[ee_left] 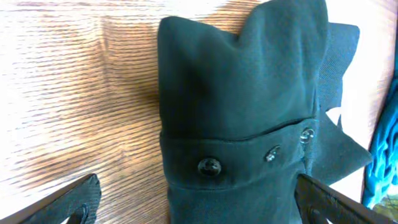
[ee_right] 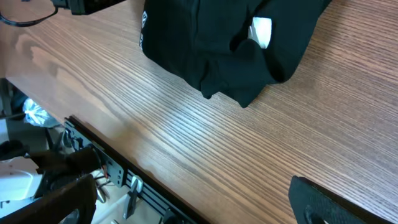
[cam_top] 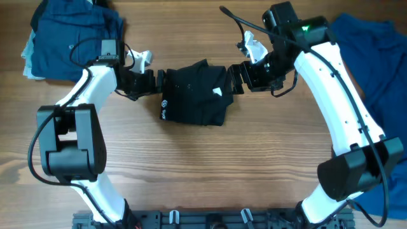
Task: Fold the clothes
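A black garment [cam_top: 194, 94] lies folded into a compact bundle at the table's middle, with a small white label [cam_top: 218, 91] on its right part. In the left wrist view its buttoned edge [ee_left: 242, 93] reaches between the fingers of my left gripper [ee_left: 199, 208], which stands open at the bundle's left side [cam_top: 156, 81]. My right gripper [cam_top: 235, 76] is open just off the bundle's right edge. In the right wrist view the black garment [ee_right: 230, 43] lies ahead of the right gripper [ee_right: 193, 199], with bare wood and the table's edge rail between the jaws.
A pile of navy clothes [cam_top: 73, 38] sits at the back left. A brighter blue garment [cam_top: 375, 57] spreads over the right side of the table. The table's front edge with its black rail [ee_right: 112, 168] shows in the right wrist view.
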Robot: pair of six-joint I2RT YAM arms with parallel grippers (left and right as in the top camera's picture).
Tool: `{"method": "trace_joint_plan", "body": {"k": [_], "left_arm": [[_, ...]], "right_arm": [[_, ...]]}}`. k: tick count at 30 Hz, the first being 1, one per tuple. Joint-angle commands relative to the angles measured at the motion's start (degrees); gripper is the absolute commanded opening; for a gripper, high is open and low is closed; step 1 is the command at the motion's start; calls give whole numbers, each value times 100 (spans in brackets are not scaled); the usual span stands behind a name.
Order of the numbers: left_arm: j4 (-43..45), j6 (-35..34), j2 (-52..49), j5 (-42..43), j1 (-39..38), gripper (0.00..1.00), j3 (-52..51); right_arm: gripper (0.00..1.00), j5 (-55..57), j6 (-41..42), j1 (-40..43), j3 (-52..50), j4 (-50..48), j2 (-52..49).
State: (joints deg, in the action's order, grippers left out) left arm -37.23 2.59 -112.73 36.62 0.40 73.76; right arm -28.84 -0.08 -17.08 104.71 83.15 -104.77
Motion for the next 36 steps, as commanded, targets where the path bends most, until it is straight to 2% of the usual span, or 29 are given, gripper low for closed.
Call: {"method": "trace_joint_plan", "body": {"k": [1, 11, 17, 24, 31, 36], "left_arm": [[44, 170, -160, 175, 9, 100, -37], [219, 170, -682, 212, 9, 100, -37], [258, 170, -1054, 710, -4, 100, -37], [48, 157, -1095, 835, -358, 100, -37], [433, -280, -1099, 831, -702, 100, -37], [581, -306, -1104, 833, -739, 100, -37]], "right_arm": [[99, 59, 35, -22, -20, 11, 125], [99, 59, 48, -22, -61, 4, 122], [99, 59, 48, -52, -452, -153, 116], [100, 57, 177, -74, -509, -365, 111], [99, 57, 177, -74, -509, -317, 111], [100, 59, 173, -74, -509, -315, 111]]}}
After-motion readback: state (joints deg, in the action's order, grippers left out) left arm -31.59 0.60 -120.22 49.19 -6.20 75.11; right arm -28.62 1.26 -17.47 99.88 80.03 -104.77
